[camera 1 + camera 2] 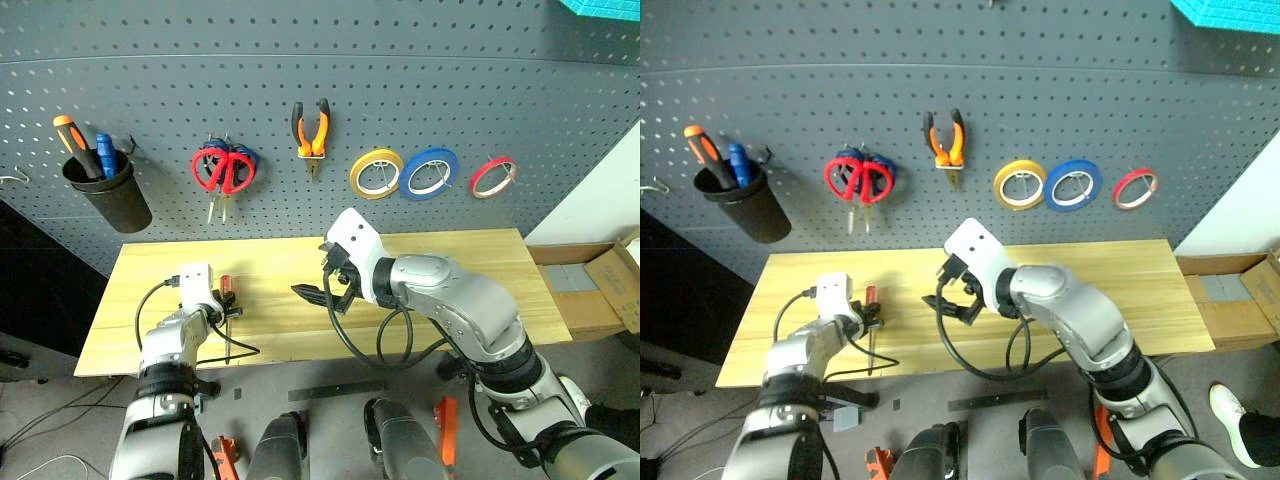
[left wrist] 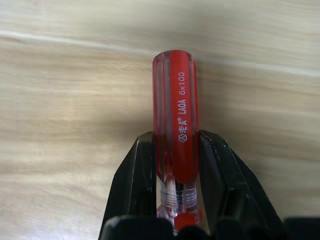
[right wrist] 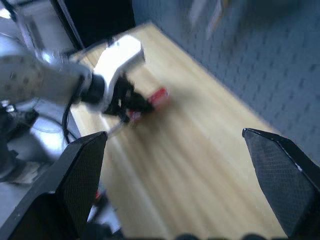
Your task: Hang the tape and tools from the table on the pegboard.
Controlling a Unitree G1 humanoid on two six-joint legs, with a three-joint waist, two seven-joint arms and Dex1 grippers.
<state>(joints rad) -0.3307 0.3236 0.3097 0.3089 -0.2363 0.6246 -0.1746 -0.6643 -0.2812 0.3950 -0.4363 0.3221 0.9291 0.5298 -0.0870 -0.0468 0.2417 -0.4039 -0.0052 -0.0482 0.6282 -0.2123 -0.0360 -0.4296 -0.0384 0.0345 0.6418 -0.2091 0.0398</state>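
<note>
Screwdriver (image 2: 175, 120), slim and red-handled, lies on the light wooden table (image 1: 470, 265) at lower left of the head views, clamped near the neck of its handle between the two black fingers (image 2: 135, 185) of the left gripper (image 1: 226, 307), whose jaws are closed tight on it. Right gripper (image 1: 322, 285), at centre frame, hovers above the tabletop with its jaws spread wide and nothing between them. Farther back, the dark grey pegboard (image 1: 420, 80) fills the upper frame. From left to right on it: a black cup (image 1: 108, 192) holding an orange and a blue screwdriver; red-handled scissors (image 1: 222, 172) overlapping a blue-handled pair; orange-and-black pliers (image 1: 311, 132), nose down; a yellow roll (image 1: 375, 173); a blue roll (image 1: 430, 172); and the thin red ring of tape (image 1: 493, 176) at right.
</note>
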